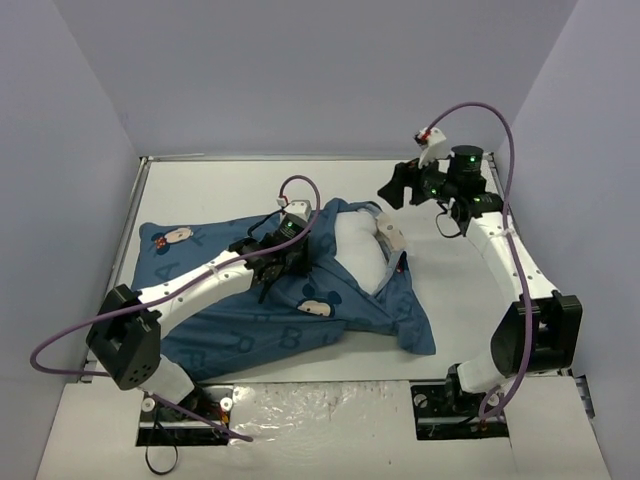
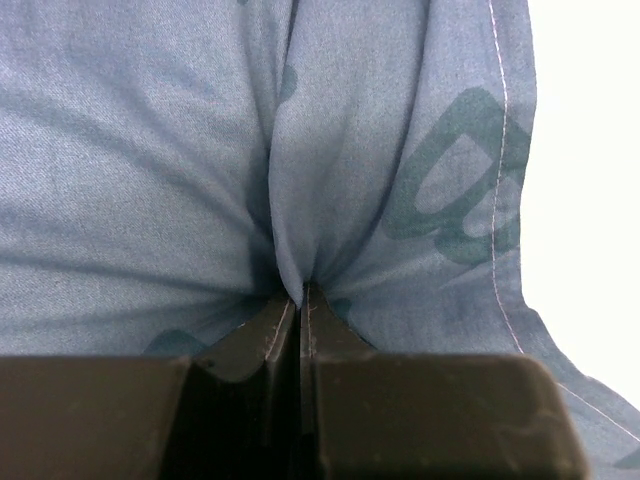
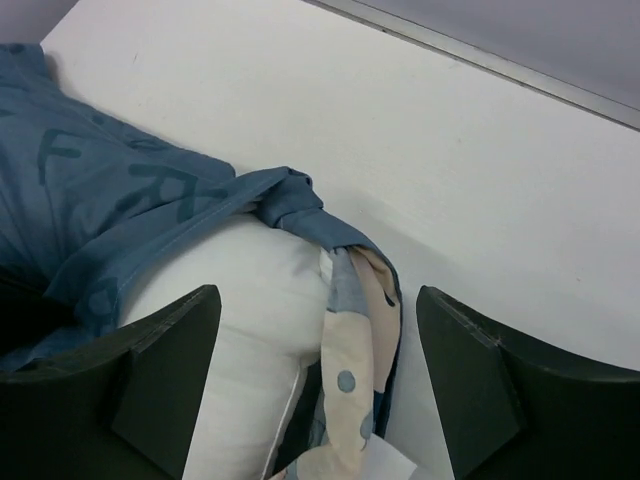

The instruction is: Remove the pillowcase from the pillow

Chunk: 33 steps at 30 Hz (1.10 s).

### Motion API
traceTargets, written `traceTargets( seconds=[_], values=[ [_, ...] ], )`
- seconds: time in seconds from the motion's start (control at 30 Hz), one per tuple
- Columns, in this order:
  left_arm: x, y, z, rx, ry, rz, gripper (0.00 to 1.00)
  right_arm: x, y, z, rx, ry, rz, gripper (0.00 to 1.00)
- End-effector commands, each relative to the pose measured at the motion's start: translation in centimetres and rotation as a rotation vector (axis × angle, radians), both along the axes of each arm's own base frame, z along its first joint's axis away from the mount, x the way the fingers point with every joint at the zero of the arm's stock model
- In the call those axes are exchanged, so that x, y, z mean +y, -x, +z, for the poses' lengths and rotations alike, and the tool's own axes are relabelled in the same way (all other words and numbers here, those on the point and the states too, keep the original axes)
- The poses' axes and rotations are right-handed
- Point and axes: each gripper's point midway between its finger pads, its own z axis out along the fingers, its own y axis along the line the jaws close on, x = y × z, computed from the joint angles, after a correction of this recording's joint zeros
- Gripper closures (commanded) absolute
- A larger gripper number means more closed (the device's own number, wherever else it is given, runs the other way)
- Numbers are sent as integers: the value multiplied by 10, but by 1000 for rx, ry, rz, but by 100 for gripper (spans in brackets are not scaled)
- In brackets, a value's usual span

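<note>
The dark-blue pillowcase (image 1: 250, 310) lies across the table's left and middle, printed with letters and mouse faces. The white pillow (image 1: 358, 252) bulges out of its open right end. My left gripper (image 1: 290, 262) is held above the table to the left of the pillow and is shut on a pinched fold of the pillowcase (image 2: 300, 200). My right gripper (image 1: 398, 186) is open and empty, held in the air above the table to the upper right of the pillow. In the right wrist view the pillow (image 3: 245, 320) and the bunched pillowcase hem (image 3: 345, 330) lie between and below its fingers (image 3: 160, 370).
The white table (image 1: 220, 190) is walled by grey panels at the back and sides. A metal rim runs along its far edge (image 3: 500, 65). A purple cable (image 1: 300, 185) loops above the left wrist, another (image 1: 490, 110) arcs over the right arm.
</note>
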Motion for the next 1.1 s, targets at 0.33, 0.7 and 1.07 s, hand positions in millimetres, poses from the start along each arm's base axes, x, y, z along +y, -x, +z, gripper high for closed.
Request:
traceTargets(
  seconds=[0.33,0.7,1.07],
  values=[
    [36,58,-59,234,-224,-71,98,-2,13,-93,87,380,41,23],
    [29,60,-55,208,-213,-111,98,5,19,-183,268,395,118,41],
    [36,42,1,41,-190,-75,97,0,22,-129,278,-137,108,100]
  ],
)
